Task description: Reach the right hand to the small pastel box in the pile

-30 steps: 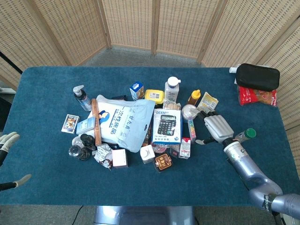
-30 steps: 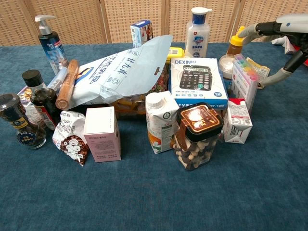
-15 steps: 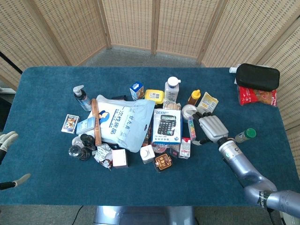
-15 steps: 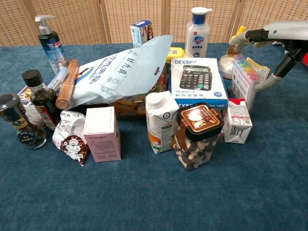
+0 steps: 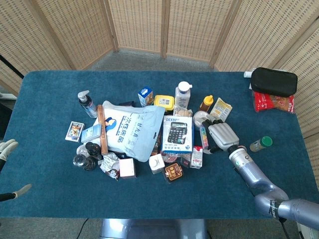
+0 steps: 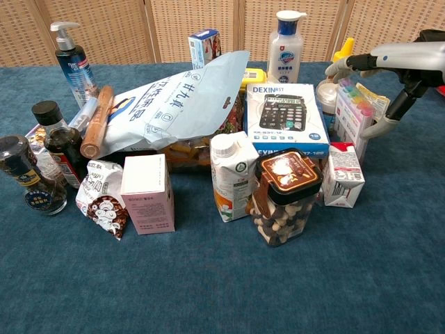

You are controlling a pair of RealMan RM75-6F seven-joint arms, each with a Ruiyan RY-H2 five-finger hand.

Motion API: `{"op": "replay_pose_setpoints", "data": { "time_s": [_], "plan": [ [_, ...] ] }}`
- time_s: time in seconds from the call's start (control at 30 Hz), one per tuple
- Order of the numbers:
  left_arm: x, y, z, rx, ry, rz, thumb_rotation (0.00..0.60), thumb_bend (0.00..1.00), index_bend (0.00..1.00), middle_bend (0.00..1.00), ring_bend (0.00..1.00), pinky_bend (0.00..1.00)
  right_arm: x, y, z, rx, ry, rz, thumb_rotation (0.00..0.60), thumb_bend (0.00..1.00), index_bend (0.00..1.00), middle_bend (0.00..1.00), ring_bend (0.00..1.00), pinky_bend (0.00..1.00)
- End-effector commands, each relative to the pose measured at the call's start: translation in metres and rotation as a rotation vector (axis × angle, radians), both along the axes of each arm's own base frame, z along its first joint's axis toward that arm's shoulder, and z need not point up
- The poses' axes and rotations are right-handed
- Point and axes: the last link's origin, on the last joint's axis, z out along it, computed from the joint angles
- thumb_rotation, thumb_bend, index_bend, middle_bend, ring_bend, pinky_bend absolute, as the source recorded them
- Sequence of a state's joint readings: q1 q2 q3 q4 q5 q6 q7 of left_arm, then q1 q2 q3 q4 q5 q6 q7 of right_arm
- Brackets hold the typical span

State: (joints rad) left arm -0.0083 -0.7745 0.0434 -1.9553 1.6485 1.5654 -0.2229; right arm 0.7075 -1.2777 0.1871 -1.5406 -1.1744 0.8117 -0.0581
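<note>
Chest view: right hand (image 6: 375,66), fingers apart and empty, reaches in around the small pastel-tabbed box (image 6: 353,111); could easily knock the red-and-white carton (image 6: 343,175) just beside it.

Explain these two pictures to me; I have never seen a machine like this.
This is a two-armed robot with humanlike hands, steered by a person. One picture looks down from its head, the other looks forward from its chest. A blue table carries a pile of groceries and a boxed calculator. The right hand is beside the small pastel box, fingers apart, holding nothing. The left hand waits at the table's edge, open and empty.
</note>
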Motion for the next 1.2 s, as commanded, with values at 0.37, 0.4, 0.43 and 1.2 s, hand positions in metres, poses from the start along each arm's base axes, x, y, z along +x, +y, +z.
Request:
{"op": "replay_pose_setpoints", "data": {
  "time_s": [0.37, 0.4, 0.43, 1.2],
  "plan": [
    [0.000, 0.001, -0.003, -0.006, 0.007, 0.002, 0.600, 0.00, 0.00, 0.00, 0.00, 0.00, -0.016, -0.005, -0.011, -0.062, -0.062, 0.009, 0.600, 0.21, 0.04, 0.01, 0.03, 0.40],
    [0.000, 0.001, -0.003, -0.005, 0.008, 0.002, 0.600, 0.00, 0.00, 0.00, 0.00, 0.00, -0.017, -0.005, -0.011, -0.071, -0.063, 0.014, 0.600, 0.23, 0.09, 0.05, 0.07, 0.43],
    [0.000, 0.001, -0.003, -0.005, 0.008, 0.003, 0.600, 0.00, 0.00, 0.00, 0.00, 0.00, -0.019, -0.005, -0.012, -0.079, -0.068, 0.018, 0.600, 0.24, 0.15, 0.10, 0.12, 0.46],
    [0.002, 0.000, -0.003, -0.009, -0.001, -0.011, 0.600, 0.00, 0.00, 0.00, 0.00, 0.00, -0.028, 0.015, 0.022, -0.179, -0.155, 0.042, 0.600, 0.33, 0.43, 0.36, 0.36, 0.60]
  ]
}}
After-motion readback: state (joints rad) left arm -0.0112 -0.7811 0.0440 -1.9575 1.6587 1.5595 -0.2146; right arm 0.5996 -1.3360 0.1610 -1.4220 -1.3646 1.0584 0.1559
